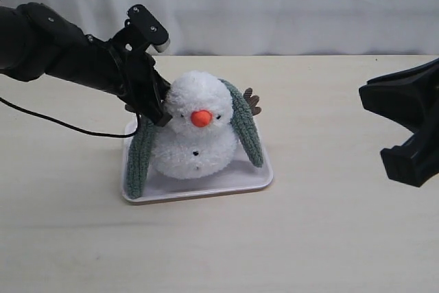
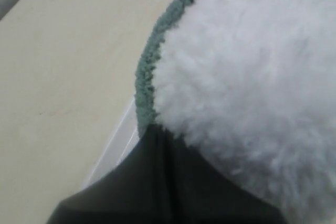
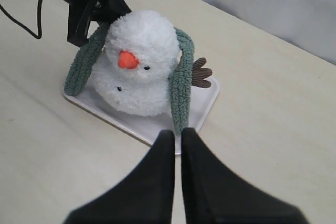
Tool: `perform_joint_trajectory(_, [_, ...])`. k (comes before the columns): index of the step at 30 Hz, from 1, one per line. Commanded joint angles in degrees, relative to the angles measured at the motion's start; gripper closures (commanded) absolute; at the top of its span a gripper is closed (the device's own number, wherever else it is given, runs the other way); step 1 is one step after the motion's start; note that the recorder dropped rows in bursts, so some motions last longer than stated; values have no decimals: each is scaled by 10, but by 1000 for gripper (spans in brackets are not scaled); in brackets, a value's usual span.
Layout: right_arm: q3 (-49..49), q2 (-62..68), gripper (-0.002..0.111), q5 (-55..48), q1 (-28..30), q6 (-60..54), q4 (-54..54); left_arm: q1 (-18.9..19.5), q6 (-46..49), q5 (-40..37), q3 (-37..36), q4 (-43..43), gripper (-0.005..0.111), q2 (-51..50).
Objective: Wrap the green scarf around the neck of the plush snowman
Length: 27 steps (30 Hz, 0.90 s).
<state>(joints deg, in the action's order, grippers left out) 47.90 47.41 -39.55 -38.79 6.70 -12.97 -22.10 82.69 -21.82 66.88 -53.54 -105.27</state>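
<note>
The long grey-green ribbed knit scarf [image 1: 247,127] drapes behind the head of the fluffy white plush snowman [image 1: 192,152] — its ends hang left and right onto a white rectangular tray [image 1: 206,189] on the beige bench [image 1: 309,238]. The left jaws, clenched, press the scarf's left side — whether they pinch it is unclear. The right jaws are clenched and empty, far right.

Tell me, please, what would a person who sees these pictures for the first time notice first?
The plush snowman sits in a white tray in the middle of the table. The green scarf is draped behind its head, with an end hanging down on each side. The left gripper, shut, is tucked against the scarf beside the head, while the right gripper, also shut, hangs over the table apart from the tray.
</note>
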Motion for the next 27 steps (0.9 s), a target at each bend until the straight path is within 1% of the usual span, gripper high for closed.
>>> perform_joint_trajectory(1, [-2,-2,104,5,0,2,4,1,-21,12,2,3,107,30])
perform_joint_trajectory(4, [-2,-2,104,4,0,2,4,1,-39,7,2,11,107,42])
perform_joint_trajectory(7, [-2,-2,104,3,0,2,4,1,-101,1,2,62,107,52])
perform_joint_trajectory(12, [-2,-2,104,3,0,2,4,1,-276,-30,2,229,107,47])
perform_joint_trajectory(14, [-2,-2,104,3,0,2,4,1,-319,-42,0,273,107,46])
perform_joint_trajectory(18, [-2,-2,104,3,0,2,4,1,-328,-53,-15,260,107,46])
perform_joint_trajectory(23, [-2,-2,104,-1,0,2,4,1,-328,-38,-43,254,107,46])
perform_joint_trajectory(27, [-2,-2,104,-3,0,2,4,1,-329,-32,-49,240,107,46])
